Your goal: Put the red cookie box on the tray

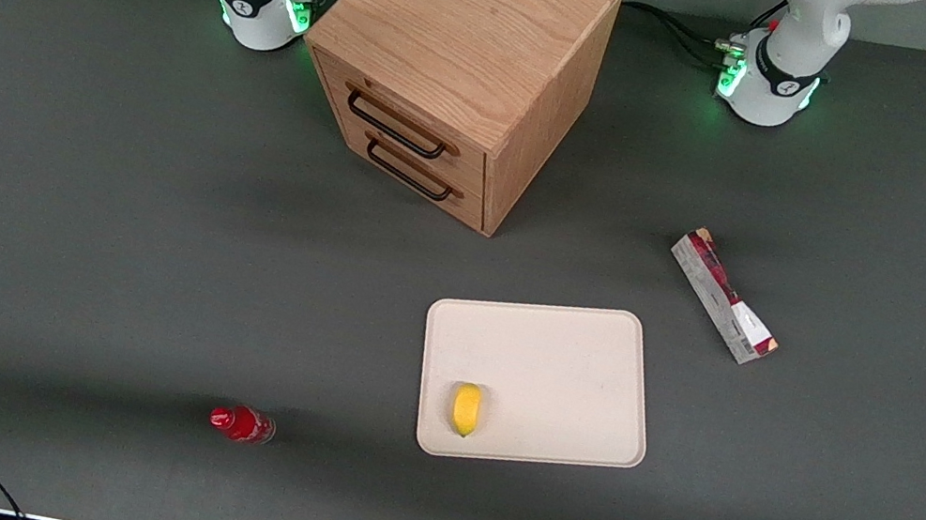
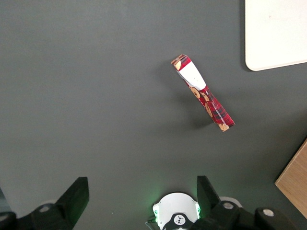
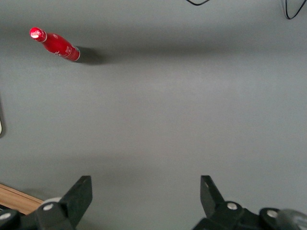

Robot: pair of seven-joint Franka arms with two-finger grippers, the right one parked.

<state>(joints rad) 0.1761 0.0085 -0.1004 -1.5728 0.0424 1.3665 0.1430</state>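
The red cookie box (image 1: 723,296) lies on the grey table, apart from the tray and beside its corner toward the working arm's end, a little farther from the front camera. It also shows in the left wrist view (image 2: 203,92). The cream-white tray (image 1: 568,364) lies flat near the middle of the table, and one corner of it shows in the left wrist view (image 2: 276,33). The left arm's gripper (image 2: 141,201) is open and empty, high above the table near its own base, well away from the box. It is at the right edge of the front view.
A yellow lemon (image 1: 466,408) lies on the tray near its front corner. A wooden drawer cabinet (image 1: 460,59) stands between the two arm bases. A small red bottle (image 1: 241,424) lies near the front camera toward the parked arm's end.
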